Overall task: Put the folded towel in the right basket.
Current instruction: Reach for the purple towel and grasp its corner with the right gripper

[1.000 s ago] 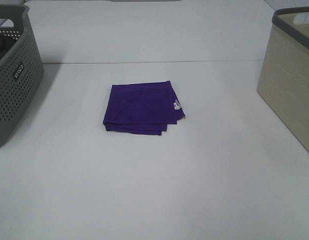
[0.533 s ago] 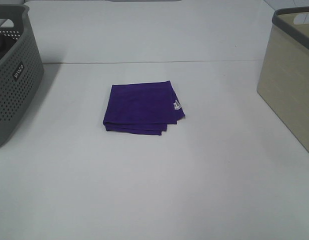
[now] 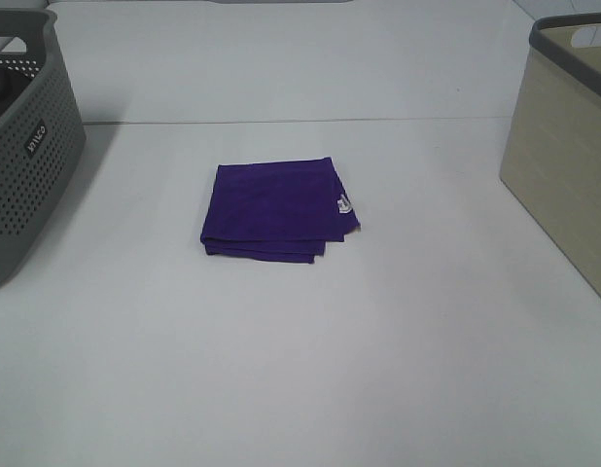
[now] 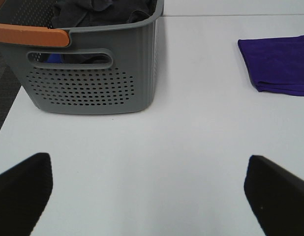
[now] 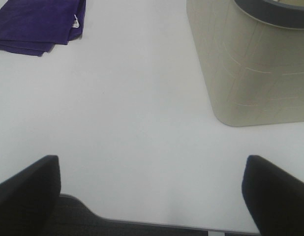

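A folded purple towel point(image 3: 273, 211) with a small white tag lies flat on the white table point(image 3: 310, 360), near the middle. It also shows in the left wrist view point(image 4: 280, 65) and in the right wrist view point(image 5: 39, 23). The right basket point(image 3: 565, 146) is beige with a grey rim and stands at the table's right edge; it also shows in the right wrist view point(image 5: 250, 59). My left gripper point(image 4: 149, 196) is open and empty, well short of the towel. My right gripper point(image 5: 152, 194) is open and empty near the table's front edge. Neither gripper shows in the exterior view.
A grey perforated basket point(image 3: 23, 146) stands at the left edge; in the left wrist view point(image 4: 88, 64) it holds dark laundry and has an orange handle point(image 4: 31, 34). The table's front edge point(image 5: 142, 223) shows in the right wrist view.
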`<move>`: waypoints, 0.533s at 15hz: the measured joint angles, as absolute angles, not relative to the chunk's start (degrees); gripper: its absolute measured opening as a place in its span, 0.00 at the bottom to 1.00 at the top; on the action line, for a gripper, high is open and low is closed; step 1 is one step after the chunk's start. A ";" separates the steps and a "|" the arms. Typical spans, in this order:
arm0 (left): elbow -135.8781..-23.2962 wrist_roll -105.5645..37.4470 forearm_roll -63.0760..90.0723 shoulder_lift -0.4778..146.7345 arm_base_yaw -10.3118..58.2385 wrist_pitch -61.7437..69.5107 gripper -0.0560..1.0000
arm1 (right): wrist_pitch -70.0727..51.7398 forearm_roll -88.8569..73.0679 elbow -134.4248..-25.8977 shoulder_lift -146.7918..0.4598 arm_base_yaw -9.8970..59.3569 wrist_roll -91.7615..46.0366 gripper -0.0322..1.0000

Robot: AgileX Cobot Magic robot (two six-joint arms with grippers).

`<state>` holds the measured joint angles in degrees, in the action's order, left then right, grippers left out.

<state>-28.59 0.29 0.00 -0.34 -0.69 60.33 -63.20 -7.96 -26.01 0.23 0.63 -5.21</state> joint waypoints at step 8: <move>-28.59 0.00 0.00 -0.34 -0.69 60.33 0.99 | -63.20 -6.88 -26.01 0.23 0.63 -6.76 0.96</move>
<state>-28.59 0.00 0.00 -0.34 -0.69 60.33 -63.20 -6.88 -26.01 0.23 0.63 -6.76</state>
